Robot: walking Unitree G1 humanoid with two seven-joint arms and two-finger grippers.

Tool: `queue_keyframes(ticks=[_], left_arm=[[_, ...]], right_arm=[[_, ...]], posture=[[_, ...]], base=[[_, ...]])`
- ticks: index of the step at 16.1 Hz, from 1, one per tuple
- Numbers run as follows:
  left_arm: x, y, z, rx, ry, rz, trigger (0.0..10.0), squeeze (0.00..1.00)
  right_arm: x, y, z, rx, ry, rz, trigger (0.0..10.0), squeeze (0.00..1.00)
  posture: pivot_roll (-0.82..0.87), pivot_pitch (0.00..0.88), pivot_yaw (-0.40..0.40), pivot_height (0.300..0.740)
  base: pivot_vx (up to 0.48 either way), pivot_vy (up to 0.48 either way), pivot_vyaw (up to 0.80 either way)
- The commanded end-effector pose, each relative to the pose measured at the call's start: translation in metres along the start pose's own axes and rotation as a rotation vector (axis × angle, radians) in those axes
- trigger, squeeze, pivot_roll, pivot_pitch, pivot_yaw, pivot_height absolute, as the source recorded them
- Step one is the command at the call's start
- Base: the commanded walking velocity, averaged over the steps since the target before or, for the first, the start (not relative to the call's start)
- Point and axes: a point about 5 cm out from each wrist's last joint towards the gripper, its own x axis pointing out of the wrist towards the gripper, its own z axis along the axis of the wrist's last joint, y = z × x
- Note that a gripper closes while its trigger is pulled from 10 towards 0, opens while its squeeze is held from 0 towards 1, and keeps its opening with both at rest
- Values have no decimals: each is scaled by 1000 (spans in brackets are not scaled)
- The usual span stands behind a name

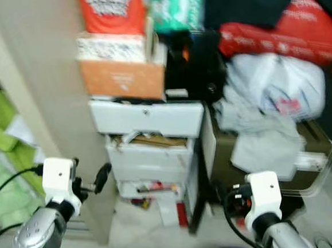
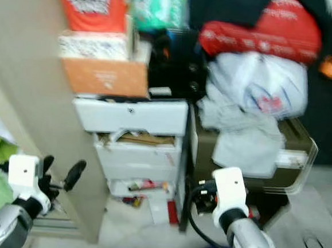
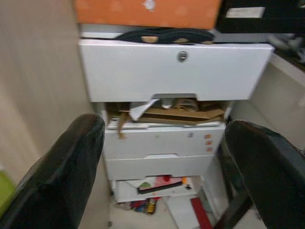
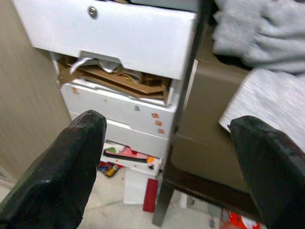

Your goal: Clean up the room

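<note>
Both my head views are smeared with motion blur under bright, even indoor light. The wrist views are sharper: the white drawer unit (image 3: 167, 119) reads clearly, though the near black fingers (image 3: 57, 181) are soft, out of focus.

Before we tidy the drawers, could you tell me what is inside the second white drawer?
Brown cardboard pieces and crumpled paper stick out of the second drawer; the top drawer covers whatever lies deeper.

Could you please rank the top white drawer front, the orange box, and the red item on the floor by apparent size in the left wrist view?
1. Top white drawer front, largest.
2. Orange box, cut off by the frame, so unsure.
3. Red item on the floor, smallest.
</note>
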Motion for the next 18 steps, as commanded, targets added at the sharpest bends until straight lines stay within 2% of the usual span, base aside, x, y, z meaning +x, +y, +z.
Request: queue_keyframes(ticks=[1,6,8,18], left_arm=[[1,3,-1,-3,10,6,10000,0],[3,4,-1,-15,10,9,10000,0],[5,3,-1,-18,7,7,10000,0],[6,4,-1,-21,8,16,10000,0]], right_arm=[[3,2,1,-4,-3,20,10000,0],[6,0,0,1,-2,3,10000,0],[7,1,1,-28,-14,8,10000,0],[8,4,2,-41,-26,31,10000,0]], posture=[[-149,0,27,740],[-149,0,31,740],[-151,0,33,740],[-151,0,34,740]], base=[[0,0,0],[0,0,0],[0,0,0],[0,0,783]])
